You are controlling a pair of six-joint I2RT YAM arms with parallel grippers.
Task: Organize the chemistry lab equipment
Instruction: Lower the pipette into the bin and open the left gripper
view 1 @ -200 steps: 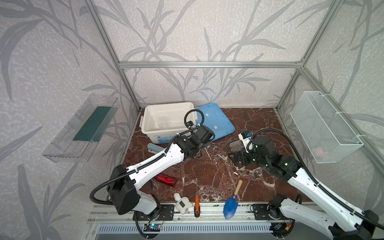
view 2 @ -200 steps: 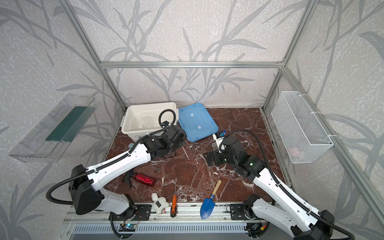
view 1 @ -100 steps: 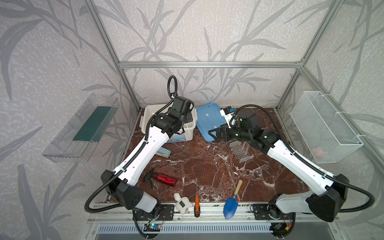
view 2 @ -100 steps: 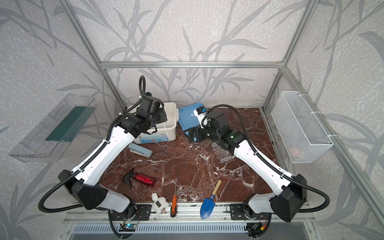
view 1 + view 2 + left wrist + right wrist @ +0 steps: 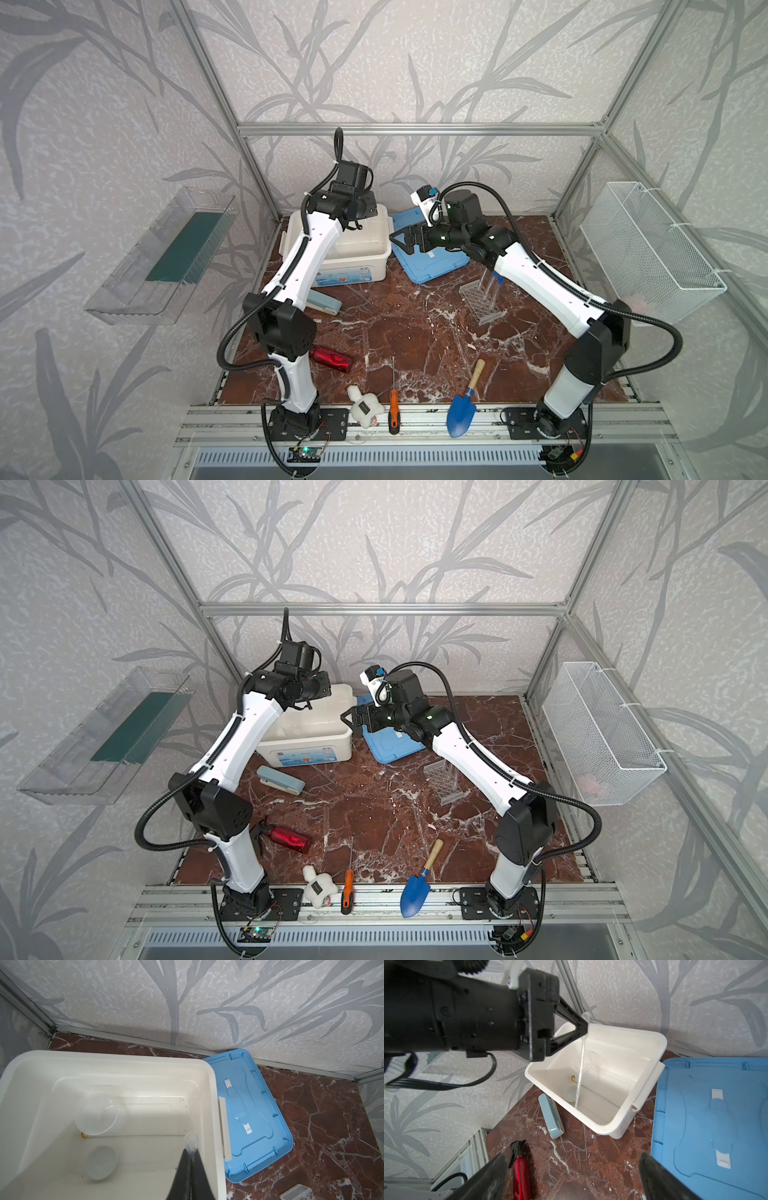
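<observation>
My left gripper (image 5: 191,1150) is shut on the bulb end of a thin clear rod (image 5: 580,1068), which hangs down into the white bin (image 5: 376,266). In the right wrist view the left gripper (image 5: 583,1026) hovers above the bin's rim. On the bin's floor are a clear measuring beaker (image 5: 97,1113) and a small white round dish (image 5: 101,1162). The clear grid rack (image 5: 482,301) stands on the table at the right with blue-capped test tubes (image 5: 496,279) upright in it. My right gripper (image 5: 401,243) is open and empty in the air beside the bin, over the blue lid (image 5: 432,259).
A grey-blue stapler (image 5: 326,303) and a red spray bottle (image 5: 332,359) lie left of the middle. Along the front edge are a plush toy (image 5: 365,409), an orange-handled screwdriver (image 5: 393,409) and a blue trowel (image 5: 463,411). A wire basket (image 5: 648,249) hangs on the right wall.
Both arms have risen from the middle of the table and swung back toward the bin. The left gripper now holds the rod over the bin. The right gripper has left the rack.
</observation>
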